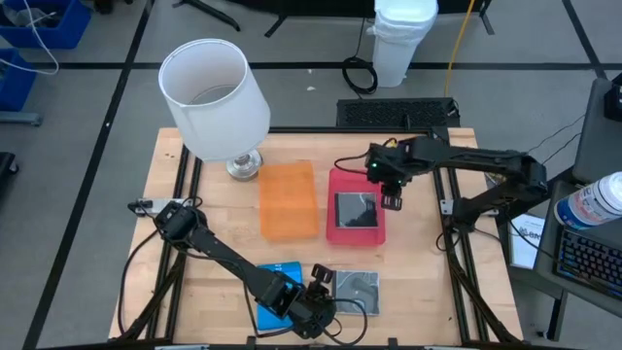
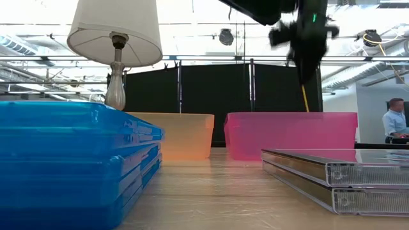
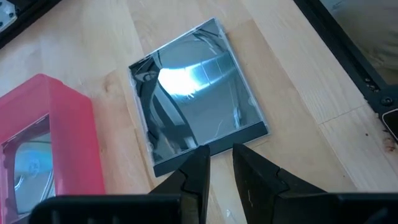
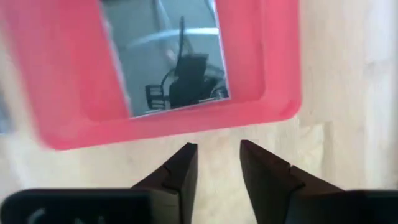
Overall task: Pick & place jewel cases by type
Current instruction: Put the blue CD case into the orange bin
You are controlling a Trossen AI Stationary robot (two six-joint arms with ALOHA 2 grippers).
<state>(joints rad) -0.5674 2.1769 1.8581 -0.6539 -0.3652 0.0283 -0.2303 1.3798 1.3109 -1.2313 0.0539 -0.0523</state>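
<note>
A stack of translucent blue jewel cases (image 1: 275,279) (image 2: 64,160) lies at the table's near edge, partly under my left arm. To its right lies a short stack of clear, dark-backed jewel cases (image 1: 356,288) (image 2: 345,179) (image 3: 193,93). My left gripper (image 1: 321,284) (image 3: 221,149) is narrowly open, its tips at that stack's dark left edge; no touch shows. Another clear case (image 1: 355,208) (image 4: 165,56) lies flat in the red tray (image 1: 335,185) (image 4: 273,62). My right gripper (image 1: 391,199) (image 4: 217,149) (image 2: 307,64) hovers open and empty above that tray's right edge.
An orange tray (image 1: 289,199) (image 2: 172,135) sits left of the red one. A table lamp with a white shade (image 1: 216,97) (image 2: 115,38) stands at the far left. Bare wood lies between the trays and the near stacks. A person (image 2: 396,121) shows in the room behind.
</note>
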